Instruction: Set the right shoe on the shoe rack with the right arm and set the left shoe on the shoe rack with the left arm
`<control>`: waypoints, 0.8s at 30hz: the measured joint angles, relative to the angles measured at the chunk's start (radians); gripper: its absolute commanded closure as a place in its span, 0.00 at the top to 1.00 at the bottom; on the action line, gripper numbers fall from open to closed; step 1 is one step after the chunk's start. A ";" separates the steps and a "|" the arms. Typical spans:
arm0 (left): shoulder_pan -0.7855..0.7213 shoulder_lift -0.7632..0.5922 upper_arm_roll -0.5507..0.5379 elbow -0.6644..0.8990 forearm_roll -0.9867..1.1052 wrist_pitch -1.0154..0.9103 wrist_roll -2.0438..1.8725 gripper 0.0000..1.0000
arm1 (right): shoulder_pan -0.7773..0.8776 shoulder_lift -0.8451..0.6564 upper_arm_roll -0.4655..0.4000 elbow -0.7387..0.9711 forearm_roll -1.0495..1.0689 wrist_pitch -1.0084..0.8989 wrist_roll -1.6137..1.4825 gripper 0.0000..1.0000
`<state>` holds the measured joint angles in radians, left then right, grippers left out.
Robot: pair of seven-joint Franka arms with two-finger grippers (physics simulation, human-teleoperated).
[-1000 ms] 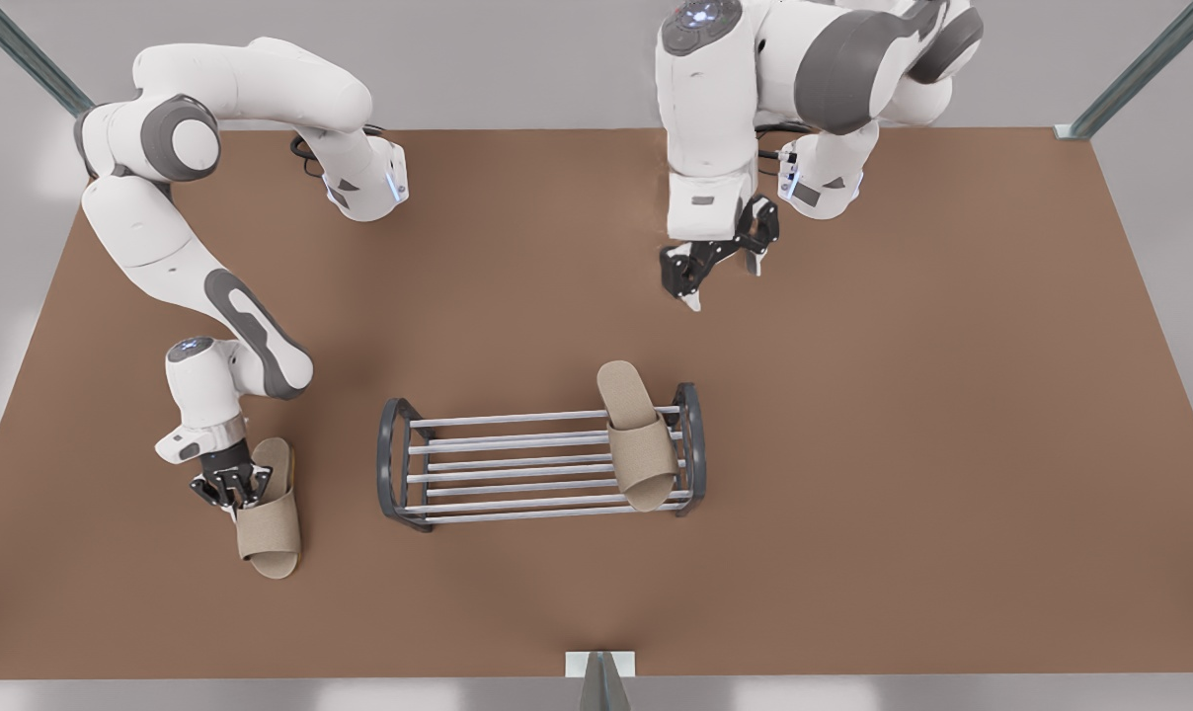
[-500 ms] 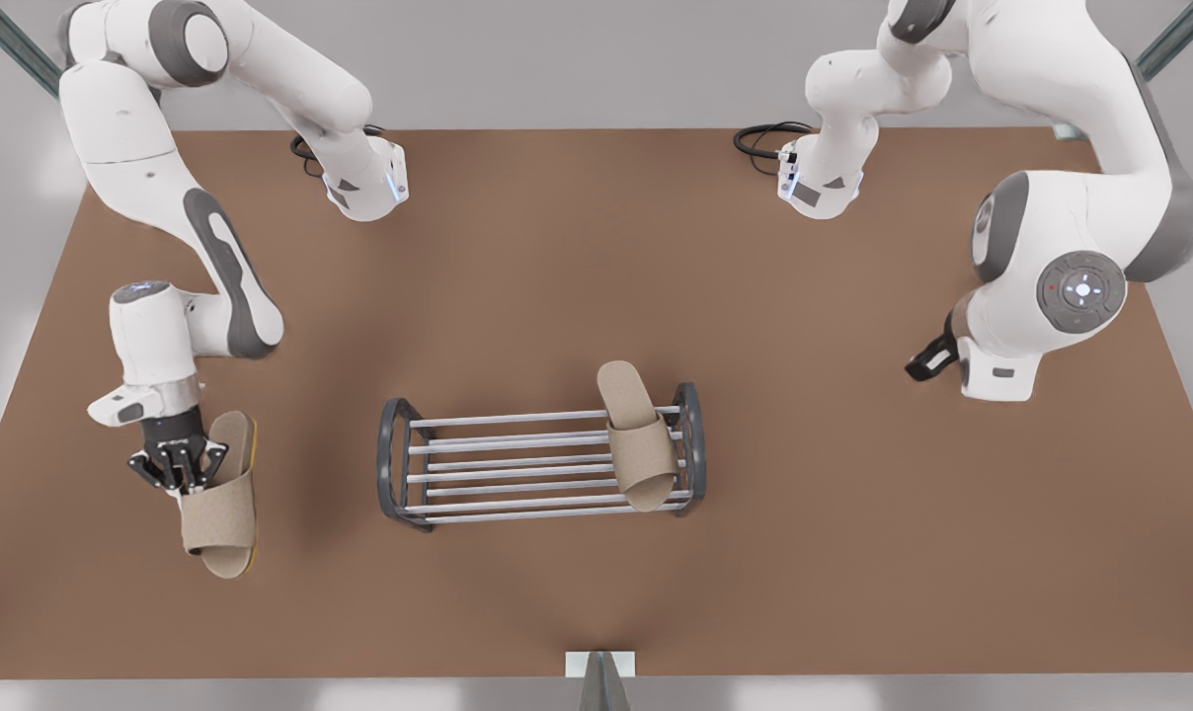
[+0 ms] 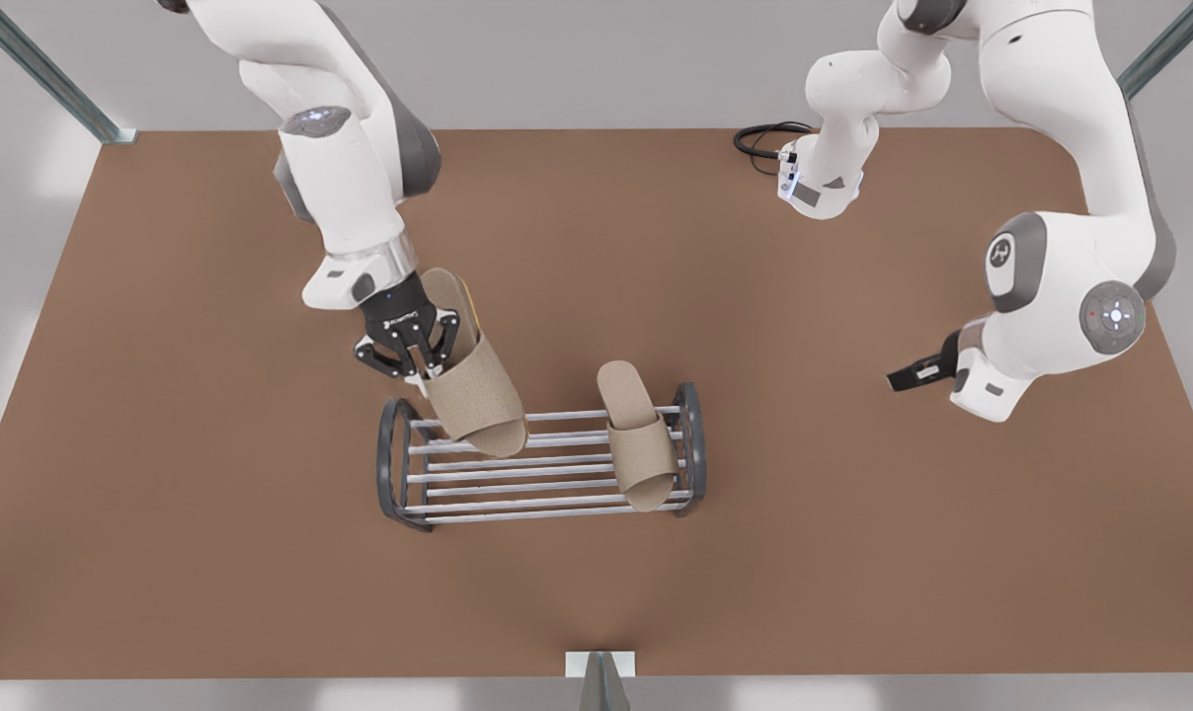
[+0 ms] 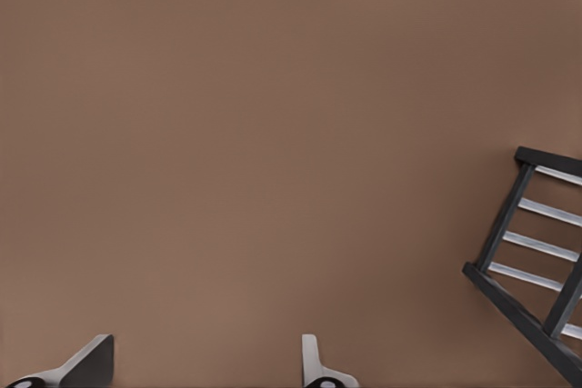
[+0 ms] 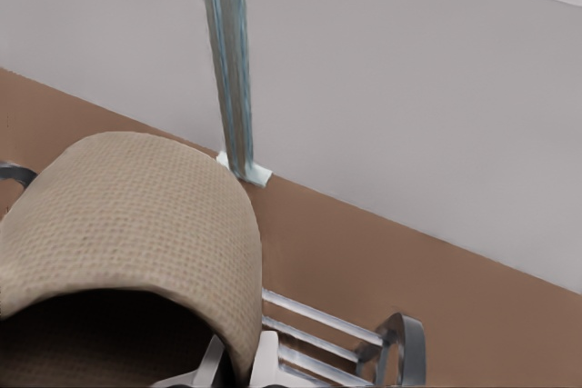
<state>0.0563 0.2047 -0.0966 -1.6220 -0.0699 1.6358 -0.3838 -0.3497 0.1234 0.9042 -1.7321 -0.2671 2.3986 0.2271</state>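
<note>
The right gripper (image 3: 421, 373) pinches the right shoe (image 3: 470, 387) by its strap above the shoe rack (image 3: 399, 464). The left shoe (image 3: 636, 434) lies on the rack. The left gripper (image 4: 205, 365), fingers spread and empty, hovers near the table's (image 3: 853, 553) side edge; no writing is legible.

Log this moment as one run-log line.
right end effector: shut on right shoe, above shoe rack | left shoe: resting on rack | left end effector: open, over bare table, waiting

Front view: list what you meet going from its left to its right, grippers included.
Right gripper shut on the right shoe above the shoe rack → left shoe lying on the rack's bars → open left gripper, waiting.
</note>
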 measured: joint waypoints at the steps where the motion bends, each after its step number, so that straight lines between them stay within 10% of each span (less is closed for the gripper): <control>1: 0.005 0.000 0.000 -0.001 -0.001 0.003 0.016 1.00 | 0.043 0.072 -0.008 0.083 -0.067 -0.070 0.056 0.21; 5: 0.002 0.001 0.001 -0.001 -0.001 0.012 0.072 1.00 | 0.117 0.263 -0.063 0.215 -0.295 -0.254 0.269 0.21; 9: -0.011 0.005 -0.005 -0.003 0.016 0.017 0.114 1.00 | 0.464 0.346 -0.354 0.358 -0.407 -0.356 0.473 0.21; 24: -0.002 0.005 -0.006 -0.006 0.028 0.022 0.208 1.00 | 0.546 0.474 -0.382 0.370 -0.465 -0.305 0.933 0.21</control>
<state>0.0541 0.2096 -0.1025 -1.6280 -0.0423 1.6576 -0.1762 0.1965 0.5976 0.5224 -1.3623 -0.7321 2.0934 1.1604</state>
